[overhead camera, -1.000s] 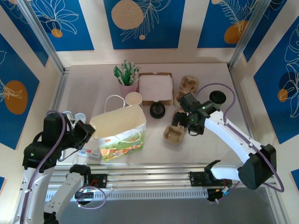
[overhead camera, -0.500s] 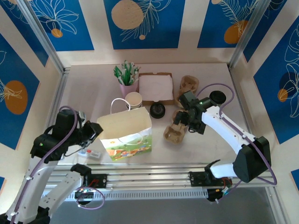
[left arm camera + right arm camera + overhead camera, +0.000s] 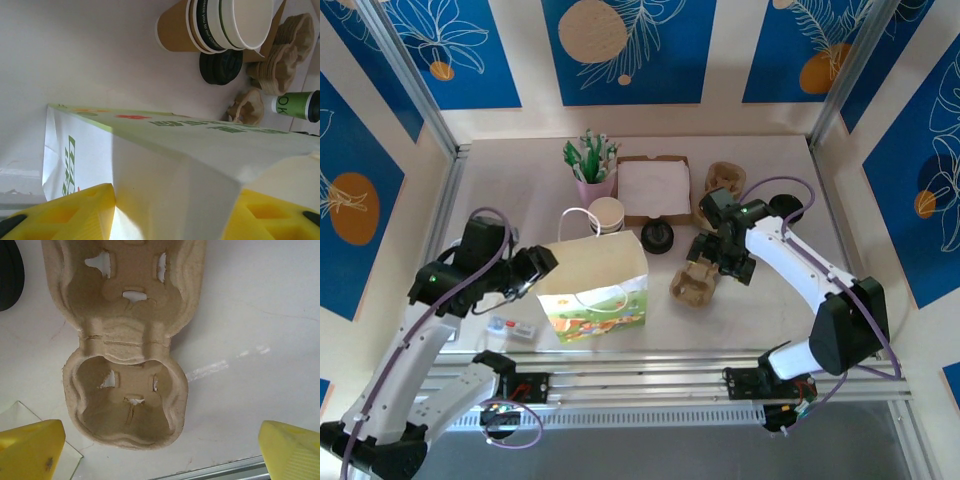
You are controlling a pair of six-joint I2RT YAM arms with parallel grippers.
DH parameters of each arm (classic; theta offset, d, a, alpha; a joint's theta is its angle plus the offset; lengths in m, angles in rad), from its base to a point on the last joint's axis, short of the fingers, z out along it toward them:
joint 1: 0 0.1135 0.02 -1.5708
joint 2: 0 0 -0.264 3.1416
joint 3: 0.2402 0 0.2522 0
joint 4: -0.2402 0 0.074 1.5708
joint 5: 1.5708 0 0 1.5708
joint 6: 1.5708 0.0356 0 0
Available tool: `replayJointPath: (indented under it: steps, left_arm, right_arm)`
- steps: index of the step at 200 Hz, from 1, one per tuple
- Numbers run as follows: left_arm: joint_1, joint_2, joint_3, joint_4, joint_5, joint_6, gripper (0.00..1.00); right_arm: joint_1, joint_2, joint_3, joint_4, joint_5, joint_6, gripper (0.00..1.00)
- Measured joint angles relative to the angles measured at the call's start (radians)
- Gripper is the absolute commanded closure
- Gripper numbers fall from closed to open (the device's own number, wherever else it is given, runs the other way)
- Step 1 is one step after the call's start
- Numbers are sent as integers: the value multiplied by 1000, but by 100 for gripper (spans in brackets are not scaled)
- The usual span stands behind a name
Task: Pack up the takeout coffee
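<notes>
The takeout coffee (image 3: pixel 295 105), a green cup with a black lid (image 3: pixel 793 207), stands at the back right behind my right arm. A white paper bag (image 3: pixel 595 285) with a green printed band stands left of centre. My left gripper (image 3: pixel 535 266) is at its left side. The yellow fingers (image 3: pixel 60 215) are open, with the bag's folded side panel (image 3: pixel 170 185) between them. My right gripper (image 3: pixel 717 256) hangs open over a brown pulp cup carrier (image 3: pixel 127 365), its fingertips (image 3: pixel 30 450) apart and holding nothing.
A stack of lidless cups (image 3: pixel 606 213) and a pile of black lids (image 3: pixel 657 237) sit behind the bag. Further back are a plant pot (image 3: pixel 591 170), a flat box (image 3: pixel 653 188) and more carriers (image 3: pixel 725 180). A small packet (image 3: pixel 512 328) lies front left.
My left arm swung right along the bag's side and its jaws opened. The bag now stands more upright and a little further right. My right gripper drifted slightly left over the carrier.
</notes>
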Motion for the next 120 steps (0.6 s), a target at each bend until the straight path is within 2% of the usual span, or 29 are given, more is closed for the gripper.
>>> replayJointPath:
  steps: [35, 55, 120]
  left_arm:
    - [-7, 42, 0, 61, 25, 26, 45]
    - [-22, 55, 0, 107, 40, 28, 44]
    - [-50, 83, 34, 144, 38, 101, 28]
  right_arm:
    - [-22, -37, -43, 10, -3, 69, 6]
    - [-25, -50, -46, 8, -3, 138, 5]
    - [8, -35, -39, 1, -62, 460, 7]
